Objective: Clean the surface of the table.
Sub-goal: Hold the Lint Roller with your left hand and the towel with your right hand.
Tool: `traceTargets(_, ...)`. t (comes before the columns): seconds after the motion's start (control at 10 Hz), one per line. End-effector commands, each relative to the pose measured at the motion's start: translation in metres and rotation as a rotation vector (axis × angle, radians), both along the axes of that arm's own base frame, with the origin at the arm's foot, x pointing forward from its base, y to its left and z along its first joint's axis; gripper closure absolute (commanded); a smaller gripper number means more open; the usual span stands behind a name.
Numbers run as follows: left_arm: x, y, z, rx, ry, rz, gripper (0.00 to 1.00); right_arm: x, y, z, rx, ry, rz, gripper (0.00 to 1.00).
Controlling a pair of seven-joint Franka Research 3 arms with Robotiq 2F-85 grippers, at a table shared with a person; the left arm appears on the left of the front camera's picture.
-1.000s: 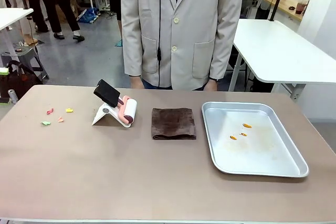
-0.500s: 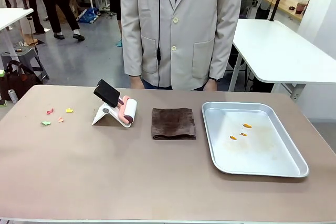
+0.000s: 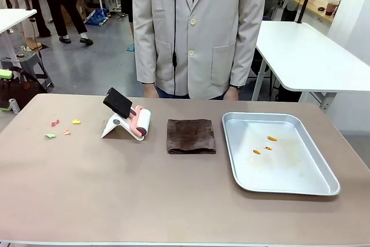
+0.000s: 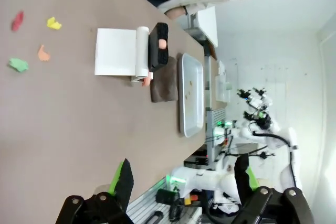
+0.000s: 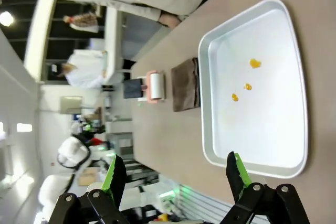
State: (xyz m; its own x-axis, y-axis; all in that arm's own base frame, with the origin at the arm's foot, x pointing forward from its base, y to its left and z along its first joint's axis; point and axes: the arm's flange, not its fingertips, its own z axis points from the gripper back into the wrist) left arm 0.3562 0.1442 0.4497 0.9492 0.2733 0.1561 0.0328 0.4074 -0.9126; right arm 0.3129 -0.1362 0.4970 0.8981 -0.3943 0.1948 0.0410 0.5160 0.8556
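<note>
Front view across one wide taupe-brown table (image 3: 115,201), which fills the lower half of the picture from edge to edge. One person (image 3: 199,33) in a pale beige jacket stands at its far side.

Four small coloured scraps (image 3: 66,132) lie loose on the table's left part: one red (image 3: 55,123), one yellow (image 3: 76,121), one orange and one green (image 3: 51,136). They are near each other but apart.

To their right stands one lint roller (image 3: 141,123), pink-framed with a white roll and a black handle, propped on a white stand. Just right of it, near the middle, lies one dark brown cloth (image 3: 191,136), folded flat.

Further right sits one shallow silver tray (image 3: 289,169), holding three small orange spots (image 3: 272,139) close together. One white table (image 3: 306,56) stands behind, off to the right.

Left wrist view, rolled sideways: the left gripper (image 4: 184,179) rises from the bottom edge by the table's near edge. Its two green-padded fingers are spread wide with nothing between them. The four scraps, the roller, the cloth and the tray lie beyond it on the table top.

Right wrist view, also sideways: the right gripper (image 5: 175,174) has its two fingers wide apart and empty. The tray and its three spots are ahead of it, with the cloth and roller farther along the table.
</note>
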Motion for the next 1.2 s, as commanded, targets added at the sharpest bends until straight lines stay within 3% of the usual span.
traceTargets(0.0, 0.021, 0.001, 0.024, 0.108, 0.011, -0.069, 0.00, 0.012, 0.055, 0.023, -0.191, 0.053, -0.038, 0.00)
traceTargets(0.3, 0.064, -0.021, 0.043, 0.192, 0.017, -0.122, 0.00, 0.034, 0.165, 0.052, -0.412, 0.073, -0.017, 0.00)
traceTargets(0.5, 0.090, -0.058, 0.056, 0.215, -0.006, -0.165, 0.00, 0.053, 0.247, 0.053, -0.562, 0.119, 0.042, 0.00)
traceTargets(0.8, 0.121, -0.104, 0.059, 0.323, 0.033, -0.219, 0.00, 0.070, 0.335, 0.032, -0.677, 0.164, 0.136, 0.00)
traceTargets(1.1, 0.145, -0.152, 0.050, 0.376, 0.062, -0.250, 0.00, 0.083, 0.401, -0.013, -0.754, 0.222, 0.180, 0.00)
